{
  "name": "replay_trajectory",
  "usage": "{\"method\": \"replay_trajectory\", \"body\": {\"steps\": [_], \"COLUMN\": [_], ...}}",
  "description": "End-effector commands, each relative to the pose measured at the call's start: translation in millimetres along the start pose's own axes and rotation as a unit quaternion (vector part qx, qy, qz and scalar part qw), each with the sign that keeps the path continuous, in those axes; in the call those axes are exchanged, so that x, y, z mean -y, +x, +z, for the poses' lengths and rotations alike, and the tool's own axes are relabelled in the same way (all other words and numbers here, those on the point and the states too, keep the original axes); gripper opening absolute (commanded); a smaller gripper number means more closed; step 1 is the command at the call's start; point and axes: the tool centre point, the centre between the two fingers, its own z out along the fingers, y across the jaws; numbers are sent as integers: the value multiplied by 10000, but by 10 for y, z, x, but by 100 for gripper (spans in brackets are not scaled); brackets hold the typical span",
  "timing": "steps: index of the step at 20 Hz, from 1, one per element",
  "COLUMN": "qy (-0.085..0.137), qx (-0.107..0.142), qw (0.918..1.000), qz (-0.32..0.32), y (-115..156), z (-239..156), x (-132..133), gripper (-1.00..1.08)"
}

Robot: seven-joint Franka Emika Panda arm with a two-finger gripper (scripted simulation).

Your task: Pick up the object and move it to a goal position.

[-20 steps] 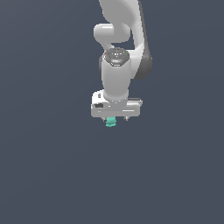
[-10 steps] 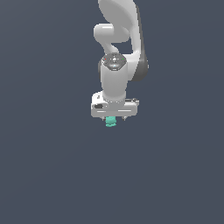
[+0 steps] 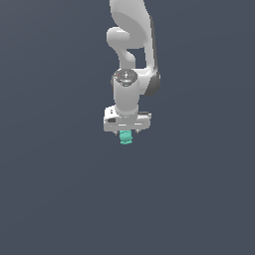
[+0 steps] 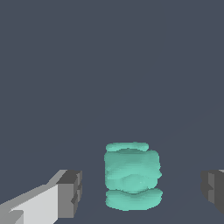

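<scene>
White arm reaches down, end effector directly above teal block. In wrist view block sits between two dark fingertips, clear gap on each side, no contact. End effector open. Block ridged, stubby, upright on plain grey floor.

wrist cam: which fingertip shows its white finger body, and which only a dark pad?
The fingertip beside the teal block shows its white body running off-frame. The opposite fingertip shows only a dark pad at the frame edge.
</scene>
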Motion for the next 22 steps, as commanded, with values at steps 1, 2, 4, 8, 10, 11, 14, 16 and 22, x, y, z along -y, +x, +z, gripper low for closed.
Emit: {"method": "replay_trajectory", "body": {"steps": [1,2,4,8,10,11,14,16,22], "qy": [-4,-5,-7,-9,-9,-9,-8,-8,-9], "qx": [0,1,3,6,6,6,10,10,8], "qw": [10000,10000,9999,9999,9999,9999,9999,9999,9999], "qz": [-58,-75,-105,-143,-151,-151,-144,-144,-147], "y": [-113,-150,-213,-292,-308,-310,-301,-303,-317], "z": [88,116,162,218,229,230,236,273,516], "x": [-13,-17,-23,-31,-31,-32,-32,-33,-33], "gripper": [100,100,100,100,100,100,100,100,100]}}
